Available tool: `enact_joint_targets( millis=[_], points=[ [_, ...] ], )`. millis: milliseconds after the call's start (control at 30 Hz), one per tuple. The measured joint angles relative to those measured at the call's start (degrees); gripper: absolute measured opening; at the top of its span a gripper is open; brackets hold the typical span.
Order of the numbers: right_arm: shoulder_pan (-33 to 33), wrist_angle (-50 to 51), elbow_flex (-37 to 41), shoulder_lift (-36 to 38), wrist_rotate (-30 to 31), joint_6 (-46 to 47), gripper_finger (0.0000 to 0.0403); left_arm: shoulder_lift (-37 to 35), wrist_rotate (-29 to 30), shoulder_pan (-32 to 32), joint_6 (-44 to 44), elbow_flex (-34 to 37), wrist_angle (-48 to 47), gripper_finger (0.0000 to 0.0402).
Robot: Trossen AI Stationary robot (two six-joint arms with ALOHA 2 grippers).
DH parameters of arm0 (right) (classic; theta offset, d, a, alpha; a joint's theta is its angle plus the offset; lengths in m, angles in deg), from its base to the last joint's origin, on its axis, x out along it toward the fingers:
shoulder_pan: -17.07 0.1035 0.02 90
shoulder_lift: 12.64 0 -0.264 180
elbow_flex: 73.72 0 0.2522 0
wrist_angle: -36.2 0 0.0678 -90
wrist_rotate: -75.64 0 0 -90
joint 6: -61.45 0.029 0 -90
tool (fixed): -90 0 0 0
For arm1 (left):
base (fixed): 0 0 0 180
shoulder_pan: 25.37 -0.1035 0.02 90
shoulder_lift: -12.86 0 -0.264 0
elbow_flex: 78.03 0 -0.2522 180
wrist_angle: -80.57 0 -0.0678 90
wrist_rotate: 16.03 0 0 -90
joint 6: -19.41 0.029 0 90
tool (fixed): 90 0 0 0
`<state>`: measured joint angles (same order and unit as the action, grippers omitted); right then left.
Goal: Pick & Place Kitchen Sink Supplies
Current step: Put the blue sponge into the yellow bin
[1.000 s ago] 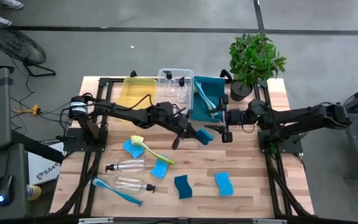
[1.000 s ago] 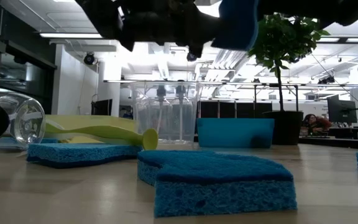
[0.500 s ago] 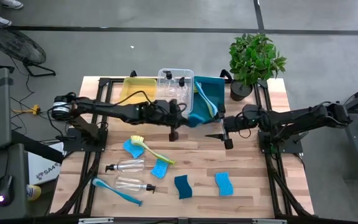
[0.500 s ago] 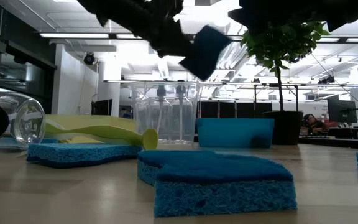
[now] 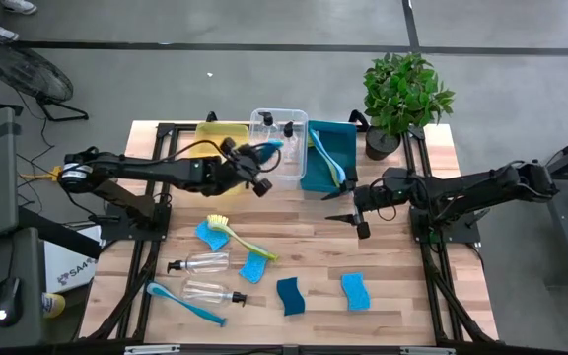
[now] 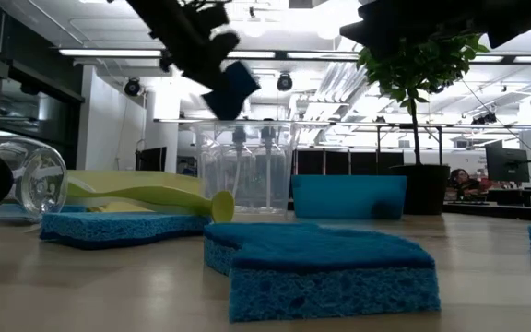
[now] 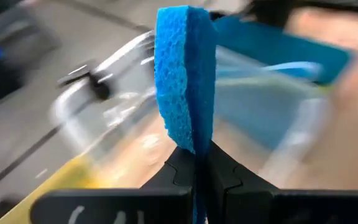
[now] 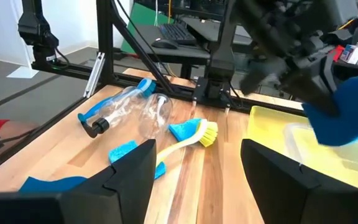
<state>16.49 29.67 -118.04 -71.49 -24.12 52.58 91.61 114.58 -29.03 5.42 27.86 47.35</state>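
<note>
Over the clear bin's (image 5: 278, 132) near rim, left gripper (image 5: 260, 158) jaws pinch a sponge (image 7: 185, 74); right gripper (image 5: 346, 219) hovers wide-jawed above bare desk (image 5: 402, 276).

Motion blurs the bins behind the sponge (image 7: 185, 74) I pinch, and my fingertips seem buried in it.

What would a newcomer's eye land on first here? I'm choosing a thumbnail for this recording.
Probably the left gripper pinching a small blue rectangular sponge in the air near the clear plastic bin at the table's back edge. Next, the scatter on the wooden table: more blue sponges, two clear plastic bottles with black tops and a yellow-green dish brush. The right gripper hangs open mid-table, near the potted green plant.
</note>
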Motion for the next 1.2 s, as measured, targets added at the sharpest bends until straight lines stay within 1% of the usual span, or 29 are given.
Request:
enact_joint_targets(
  millis=[200, 333, 400, 500, 567, 767, 933, 1067, 1200],
  points=[
    [0.0, 0.0, 0.0, 0.0, 0.3, 0.1, 0.0225, 0.0, 11.8, -0.1, -11.0, 0.0, -11.3, 0.0001],
    [0.0, 0.0, 0.0, 0.0, 0.2, 1.2, 0.0225, 0.0, 16.8, -0.1, -19.7, 0.0, -19.4, 0.0001],
    [0.0, 0.0, 0.0, 0.0, 0.2, 1.2, 0.0225, 0.0, 18.2, -0.4, -23.9, 0.0, -23.2, 0.0001],
    [0.0, 0.0, 0.0, 0.0, 0.2, 1.4, 0.0224, 0.0, 18.0, -1.0, -27.4, 0.0, -26.4, 0.0001],
    [0.0, 0.0, 0.0, 0.0, 0.3, 1.4, 0.0224, 0.0, 17.8, -1.0, -27.5, 0.0, -25.4, 0.0001],
    [0.0, 0.0, 0.0, 0.0, 0.5, 1.2, 0.0224, -0.7, 14.2, -0.8, -22.4, 0.0, -20.1, 0.0001],
    [0.0, 0.0, 0.0, 0.0, 0.7, 1.2, 0.0224, -0.6, 13.7, -0.8, -20.6, -0.1, -17.9, 0.0001],
    [-0.1, -1.9, 0.0, 0.0, 0.7, 1.1, 0.0225, -0.9, 14.2, -0.8, -20.5, -2.5, -20.0, 0.0001],
    [-0.2, -8.3, 0.0, 0.0, 0.7, -0.2, 0.0225, -1.4, 14.4, -0.5, -20.3, -7.1, -23.5, 0.0001]
  ],
)
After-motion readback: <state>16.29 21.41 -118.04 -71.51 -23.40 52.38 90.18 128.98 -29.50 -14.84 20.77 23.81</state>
